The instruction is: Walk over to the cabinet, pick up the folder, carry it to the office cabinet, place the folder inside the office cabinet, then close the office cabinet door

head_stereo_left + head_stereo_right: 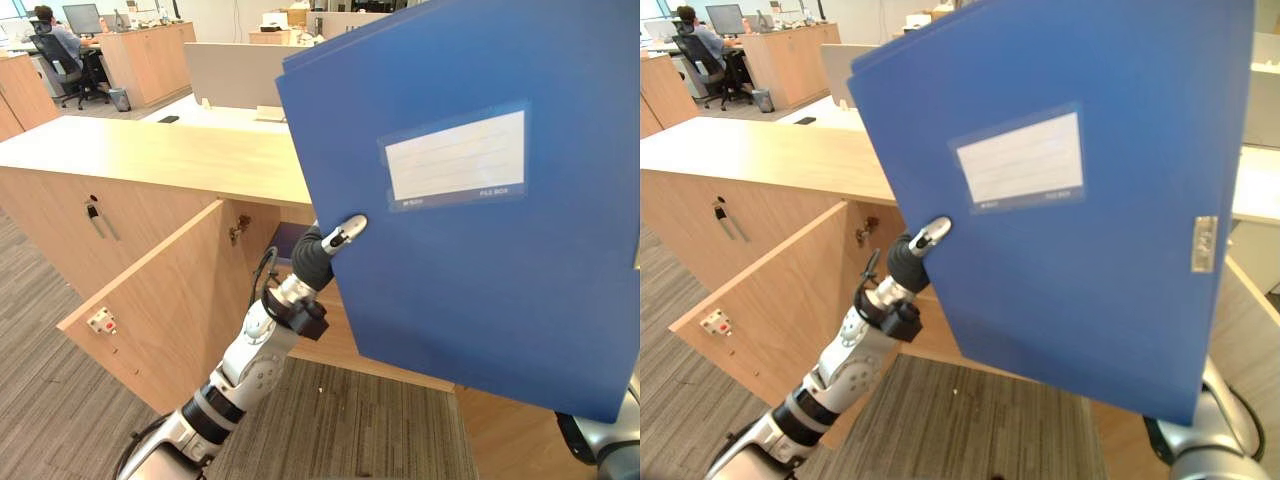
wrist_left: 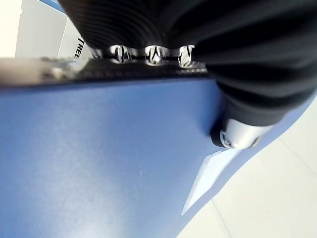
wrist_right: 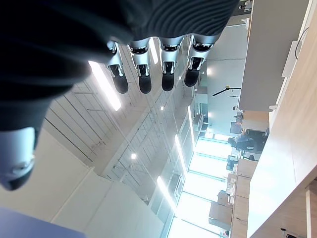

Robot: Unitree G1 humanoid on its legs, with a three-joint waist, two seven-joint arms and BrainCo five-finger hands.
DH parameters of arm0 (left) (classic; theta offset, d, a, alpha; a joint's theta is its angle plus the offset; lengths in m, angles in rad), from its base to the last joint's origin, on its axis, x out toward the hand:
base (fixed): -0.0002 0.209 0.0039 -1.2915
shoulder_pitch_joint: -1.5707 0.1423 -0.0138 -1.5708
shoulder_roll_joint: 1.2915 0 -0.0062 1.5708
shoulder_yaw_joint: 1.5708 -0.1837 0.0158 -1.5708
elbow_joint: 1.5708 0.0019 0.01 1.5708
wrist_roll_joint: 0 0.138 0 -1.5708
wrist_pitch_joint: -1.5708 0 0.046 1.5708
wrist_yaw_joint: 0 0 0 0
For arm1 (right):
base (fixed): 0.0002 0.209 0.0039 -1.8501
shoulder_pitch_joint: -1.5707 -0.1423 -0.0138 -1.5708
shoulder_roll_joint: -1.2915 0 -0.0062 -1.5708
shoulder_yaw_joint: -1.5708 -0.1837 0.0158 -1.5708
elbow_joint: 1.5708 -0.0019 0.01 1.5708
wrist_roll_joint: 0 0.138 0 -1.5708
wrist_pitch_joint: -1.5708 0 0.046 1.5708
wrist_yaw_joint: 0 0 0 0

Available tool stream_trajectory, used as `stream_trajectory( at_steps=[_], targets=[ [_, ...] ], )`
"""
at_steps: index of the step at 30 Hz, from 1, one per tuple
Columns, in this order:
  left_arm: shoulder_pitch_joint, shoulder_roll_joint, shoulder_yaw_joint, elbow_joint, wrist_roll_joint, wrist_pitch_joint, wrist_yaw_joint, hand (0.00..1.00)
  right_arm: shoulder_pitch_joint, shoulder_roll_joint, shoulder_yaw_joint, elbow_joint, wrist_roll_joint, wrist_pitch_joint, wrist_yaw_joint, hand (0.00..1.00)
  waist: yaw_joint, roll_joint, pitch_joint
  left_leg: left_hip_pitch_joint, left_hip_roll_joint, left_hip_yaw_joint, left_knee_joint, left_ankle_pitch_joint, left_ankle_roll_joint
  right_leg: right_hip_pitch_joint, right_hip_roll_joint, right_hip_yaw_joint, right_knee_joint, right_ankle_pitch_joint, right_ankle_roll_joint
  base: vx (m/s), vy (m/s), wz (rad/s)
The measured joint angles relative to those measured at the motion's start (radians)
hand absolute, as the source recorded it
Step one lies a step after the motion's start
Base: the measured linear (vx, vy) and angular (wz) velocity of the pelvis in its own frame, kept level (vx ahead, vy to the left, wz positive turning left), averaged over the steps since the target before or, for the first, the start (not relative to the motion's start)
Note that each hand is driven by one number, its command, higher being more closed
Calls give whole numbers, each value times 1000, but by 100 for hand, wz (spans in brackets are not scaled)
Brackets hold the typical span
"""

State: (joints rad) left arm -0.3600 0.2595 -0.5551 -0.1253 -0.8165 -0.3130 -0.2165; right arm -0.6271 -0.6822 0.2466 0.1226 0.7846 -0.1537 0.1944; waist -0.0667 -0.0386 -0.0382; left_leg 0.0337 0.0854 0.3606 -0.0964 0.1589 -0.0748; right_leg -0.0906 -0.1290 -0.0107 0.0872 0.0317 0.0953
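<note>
**As it hangs before the open cabinet, the folder is pinched in the left hand**

Where the head views look down, the folder (image 1: pixel 470 300) is held in the air close to the camera, between it and the cabinet (image 1: pixel 150 150), not inside it. Its broad blue face is turned to the camera and tilted, so the top edge climbs to the right. A white label (image 1: pixel 455 157) follows the same slant, and a metal clasp (image 1: pixel 1205 243) sits at the right edge. Part of the outline runs out of the picture, so I cannot tell which side is the long one. The left hand (image 1: pixel 343 235) takes the folder at its left edge, with the thumb lying on the front face and the rest of the hand going behind. The cabinet's door (image 1: pixel 170 300) stands swung open toward the robot, below and left of the folder. A person (image 1: pixel 55 35) sits at a desk far off at upper left.

In the left wrist view, the blue face runs past the hand. The fingers (image 2: pixel 153 53) hook over its edge and the thumb (image 2: pixel 240 135) presses on the face, so this hand is clamped on the folder.

In the right wrist view, the right hand (image 3: pixel 144 69) has its fingers straight, side by side, aimed at the ceiling. Its thumb is held apart and there is nothing between them. A blue sliver shows near the thumb. Whether the hand touches it I cannot tell.
</note>
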Motion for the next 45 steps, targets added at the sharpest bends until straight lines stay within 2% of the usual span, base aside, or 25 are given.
stream_trajectory(
  at_steps=[5, 8, 11, 15, 20, 28, 34, 41, 45],
  targets=[
    [56, 1, 73, 0, 49, 2, 6, 100, 44, 1, -141, 1, -107, 3, -53, 0, 1, -2, 2, -5, 1, 2, 0, 2, 3, -2, 1, 0, -8, 1, 1, 0, 0, 0],
    [68, 1, 190, 38, 105, 3, 59, 100, 62, 2, -244, 4, -212, 2, -112, 0, -2, -2, 2, -15, 2, 4, 0, 2, 3, -12, 3, 0, -9, 3, 3, 0, 0, 0],
    [79, 4, 261, 68, 111, 3, 92, 100, 71, 3, -309, 8, -304, 2, -161, 0, -2, -2, 2, -15, 4, 5, 0, 2, 3, -10, 5, 0, -9, 5, 5, 0, 0, 0],
    [82, 1, 291, 68, 122, 3, 111, 100, 72, 32, -359, 8, -407, 1, -213, 0, -5, -2, 2, -13, 5, 4, 0, 3, 3, -9, 6, 0, -5, 7, 2, 0, 0, 0],
    [82, -2, 318, 68, 149, 3, 115, 100, 73, 53, -385, 8, -452, 1, -242, 0, -6, -2, 2, -13, 5, 4, 0, 4, 4, -12, 6, 0, -4, 4, 4, 0, 0, 0],
    [82, -18, 347, 68, 153, 3, 128, 100, 82, 82, -386, 7, -455, 1, -244, 0, -6, -6, 5, -14, 4, 5, 0, 3, 2, -13, 5, 3, -6, 1, 1, 0, 0, 0],
    [82, -36, 340, 68, 189, 3, 131, 100, 82, 111, -366, -3, -460, 4, -211, 0, -1, -7, 9, -14, 4, 5, 0, 4, 3, -11, 5, 2, -11, 5, 6, 0, 0, 0],
    [59, -54, 265, 67, 277, 3, 149, 100, 83, 113, -255, -2, -392, 26, -138, 0, 3, -6, 25, -14, 4, -1, 0, 4, 3, -6, 4, -6, -9, 5, 6, 0, 0, 1],
    [41, -51, 262, 68, 302, 2, 168, 100, 83, 112, -244, 2, -327, 45, -117, 0, 3, -6, 27, -14, 5, -1, 0, 4, 3, -6, 4, -6, -9, 5, 6, 0, 0, 0]
  ],
)
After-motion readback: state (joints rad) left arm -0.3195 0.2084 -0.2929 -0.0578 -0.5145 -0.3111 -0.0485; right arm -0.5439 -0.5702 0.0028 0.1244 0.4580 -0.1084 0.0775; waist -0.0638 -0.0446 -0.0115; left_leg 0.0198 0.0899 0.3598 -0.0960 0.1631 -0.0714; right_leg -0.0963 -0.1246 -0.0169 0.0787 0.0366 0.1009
